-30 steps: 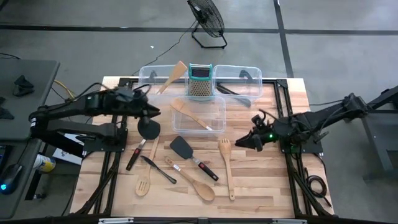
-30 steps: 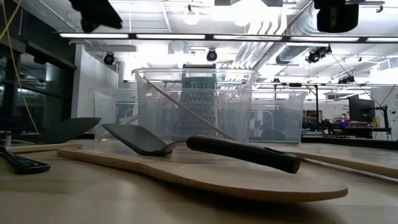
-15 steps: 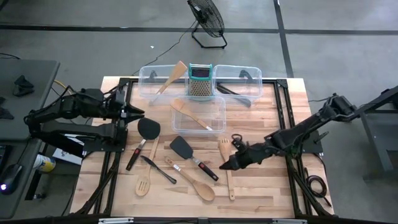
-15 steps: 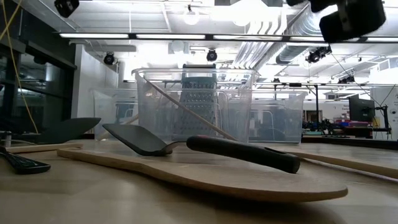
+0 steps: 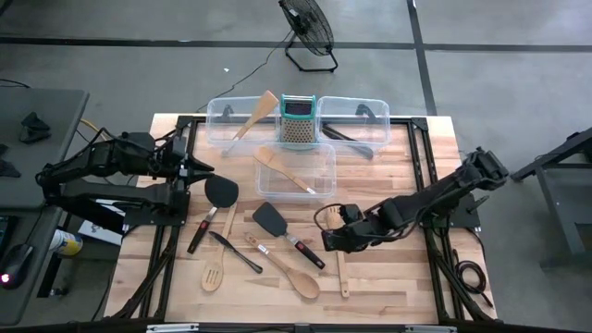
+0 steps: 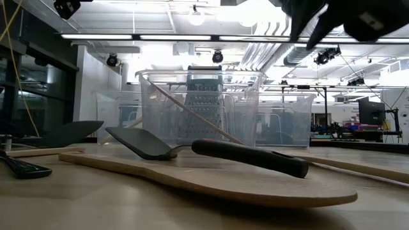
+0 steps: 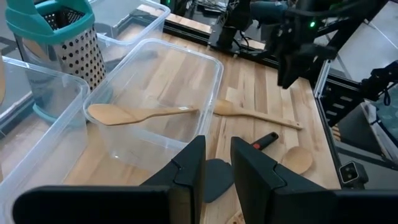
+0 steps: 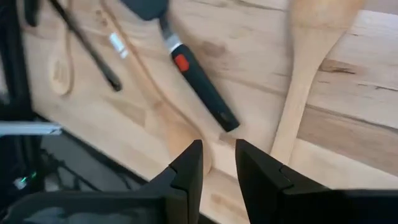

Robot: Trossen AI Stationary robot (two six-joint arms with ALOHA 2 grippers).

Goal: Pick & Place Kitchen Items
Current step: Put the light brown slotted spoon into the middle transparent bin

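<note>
Several utensils lie near my right gripper (image 5: 329, 240), which hangs low over the table, fingers a little apart and holding nothing. The wooden fork (image 5: 337, 252) lies just beside it, the black turner (image 5: 286, 232) with the red mark on its other side, and the wooden spoon (image 5: 292, 272) nearer the front edge. My left gripper (image 5: 205, 167) waits empty, slightly open, beside the clear bin (image 5: 326, 159) that holds a wooden spatula (image 5: 286, 171).
</note>
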